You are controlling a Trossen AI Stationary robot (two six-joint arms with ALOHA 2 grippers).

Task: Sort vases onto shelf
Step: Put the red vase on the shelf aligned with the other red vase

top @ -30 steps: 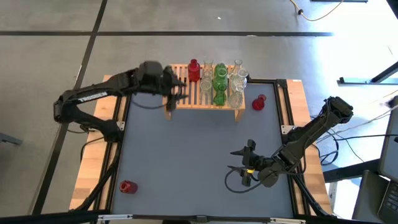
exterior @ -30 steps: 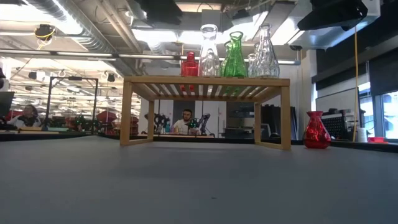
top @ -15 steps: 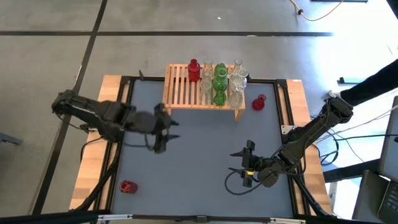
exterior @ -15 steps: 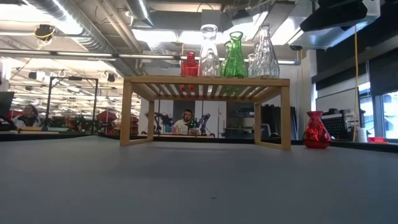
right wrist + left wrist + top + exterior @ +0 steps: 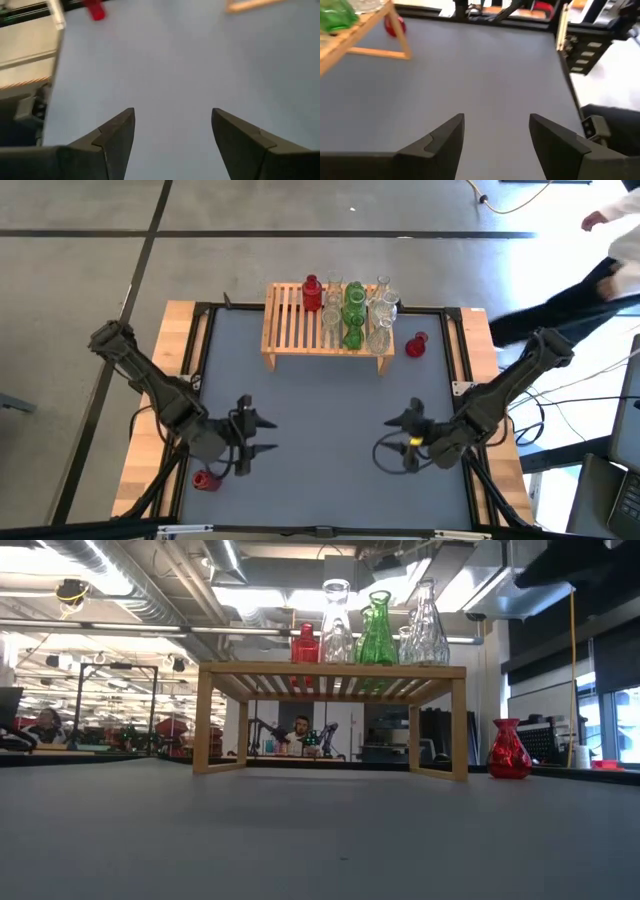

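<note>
The light-wood shelf (image 5: 322, 322) stands by the table's far edge on its short legs (image 5: 204, 720). On the middle and right of its slats stand red (image 5: 312, 292), green (image 5: 353, 315) and clear (image 5: 380, 312) vases. Another red vase (image 5: 415, 345) stands on the mat right of the shelf (image 5: 509, 749). A third red vase (image 5: 205, 480) sits near the near-left corner. My left gripper (image 5: 265, 436) is open and well above the mat, just right of that vase. My right gripper (image 5: 396, 436) is open, well above the near-right mat.
A black frame (image 5: 455, 360) borders the grey mat (image 5: 320, 410), and wooden table margins lie outside it. A person (image 5: 600, 260) moves past the table's far-right corner. The mat between the two grippers (image 5: 485, 75) is bare.
My left arm has swung from the shelf's left end back toward the table's near-left corner and come down some, still well above the mat, staying open and holding nothing. A person has walked into view at the far right. The vases have kept their places.
</note>
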